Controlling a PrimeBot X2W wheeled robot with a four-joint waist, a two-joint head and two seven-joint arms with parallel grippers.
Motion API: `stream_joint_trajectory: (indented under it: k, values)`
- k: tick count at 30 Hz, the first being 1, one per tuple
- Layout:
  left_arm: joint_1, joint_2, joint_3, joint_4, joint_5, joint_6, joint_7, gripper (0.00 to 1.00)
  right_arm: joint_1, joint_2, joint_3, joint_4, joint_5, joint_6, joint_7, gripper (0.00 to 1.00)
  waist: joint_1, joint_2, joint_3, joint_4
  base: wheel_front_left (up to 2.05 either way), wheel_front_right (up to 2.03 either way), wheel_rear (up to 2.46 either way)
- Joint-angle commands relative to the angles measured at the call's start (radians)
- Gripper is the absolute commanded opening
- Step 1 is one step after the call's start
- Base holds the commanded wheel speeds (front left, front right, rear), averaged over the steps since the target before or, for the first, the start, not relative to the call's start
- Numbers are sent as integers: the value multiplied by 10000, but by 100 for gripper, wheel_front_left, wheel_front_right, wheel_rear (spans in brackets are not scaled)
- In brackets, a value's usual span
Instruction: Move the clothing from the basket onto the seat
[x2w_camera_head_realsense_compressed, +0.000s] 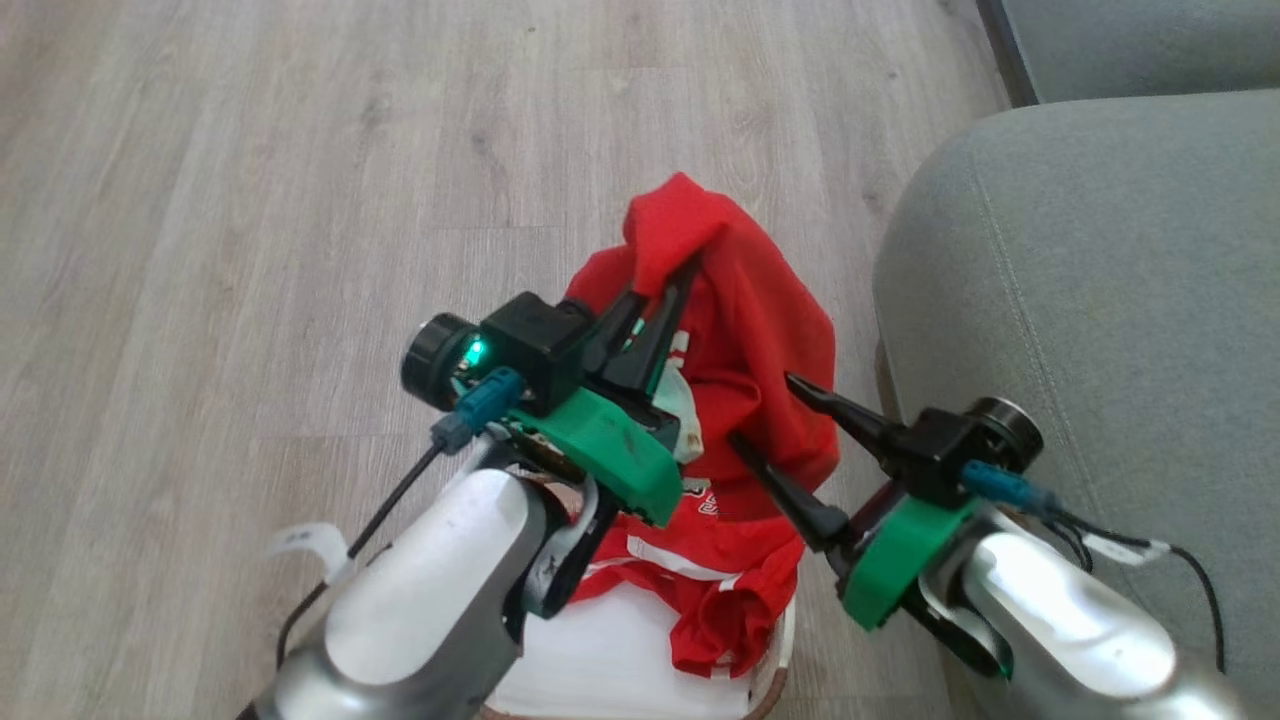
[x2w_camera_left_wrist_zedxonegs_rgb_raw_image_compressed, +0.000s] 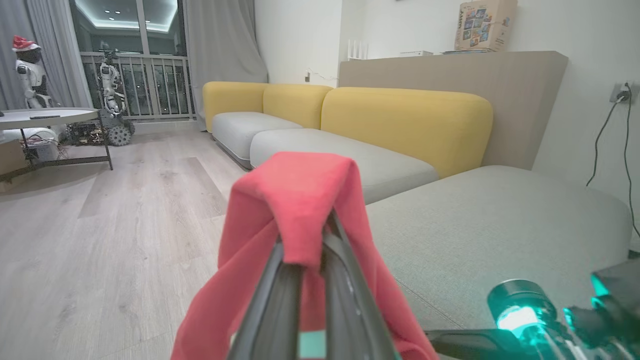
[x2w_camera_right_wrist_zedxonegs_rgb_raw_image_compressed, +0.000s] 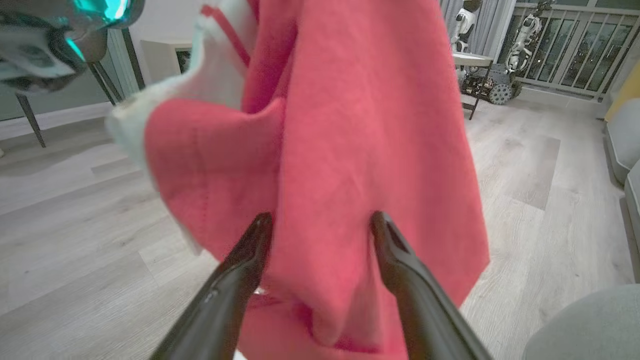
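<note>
The red clothing (x2w_camera_head_realsense_compressed: 745, 330) hangs in a bunch above the basket (x2w_camera_head_realsense_compressed: 620, 660), another red piece with white trim still in it. My left gripper (x2w_camera_head_realsense_compressed: 665, 285) is shut on the garment's upper fold, and in the left wrist view the red fabric (x2w_camera_left_wrist_zedxonegs_rgb_raw_image_compressed: 305, 210) drapes over the closed fingertips. My right gripper (x2w_camera_head_realsense_compressed: 765, 415) stands open, its two dark fingers on either side of the hanging cloth (x2w_camera_right_wrist_zedxonegs_rgb_raw_image_compressed: 350, 165). The grey-green seat (x2w_camera_head_realsense_compressed: 1100, 300) lies to the right of the basket.
Pale wood floor (x2w_camera_head_realsense_compressed: 250, 200) stretches to the left and ahead. In the left wrist view a yellow-backed sofa (x2w_camera_left_wrist_zedxonegs_rgb_raw_image_compressed: 400, 120) stands beyond the seat, with a round table (x2w_camera_left_wrist_zedxonegs_rgb_raw_image_compressed: 45, 117) and small robots at the far left.
</note>
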Motion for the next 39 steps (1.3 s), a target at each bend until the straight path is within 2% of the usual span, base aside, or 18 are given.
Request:
stream_joint_trajectory:
  k: [1, 7, 13, 14, 15, 16, 17, 18, 19, 28, 39]
  values:
    - [-660, -41, 288, -437, -49, -56, 41, 0, -569, 182, 75, 143, 83, -2, -65, 100, 1, -1, -22, 84, 0, 0, 0]
    - [-635, -209, 16, -484, -126, -149, 122, 0, -1168, 696, -39, 1153, -4, -2, -65, 100, 1, -1, -49, 354, 0, 0, 0]
    - [-599, -323, -176, -506, -229, -230, 173, 0, -1325, 908, -18, 1623, 18, -2, -65, 100, 1, -1, -82, 608, 0, 0, 0]
    - [-587, -345, -221, -506, -257, -239, 182, 0, -1348, 949, -51, 1715, 35, -2, -65, 91, 1, -1, -83, 675, 0, 0, 0]
    - [-578, -350, -238, -499, -267, -240, 184, 0, -1353, 963, -73, 1745, 44, -2, -65, 75, 1, -1, -83, 703, 0, 0, 0]
    - [-565, -352, -248, -487, -280, -234, 190, 0, -1356, 976, -91, 1767, 54, -2, -65, 49, 1, -1, -82, 723, 0, 0, 0]
    - [-553, -347, -255, -474, -289, -227, 196, 0, -1357, 983, -108, 1779, 61, -2, -65, 35, 1, -1, -79, 740, 0, 0, 0]
    - [-546, -336, -258, -463, -294, -219, 200, 0, -1361, 988, -122, 1771, 67, -2, -65, 10, 1, -1, -72, 753, 0, 0, 0]
    - [-541, -325, -255, -455, -299, -209, 200, 0, -1365, 986, -143, 1734, 73, -2, -65, 0, 1, -1, -63, 761, 0, 0, 0]
    - [-450, -205, -91, -325, -395, -42, 104, 0, -1125, 782, -721, 1226, 130, -2, -65, 0, 1, -1, 74, 664, 0, 0, 0]
    - [-88, -137, -63, 144, -600, 19, -121, 0, -116, 499, -2205, 39, 57, -2, -65, 0, 1, -1, 142, 308, 0, 0, 0]
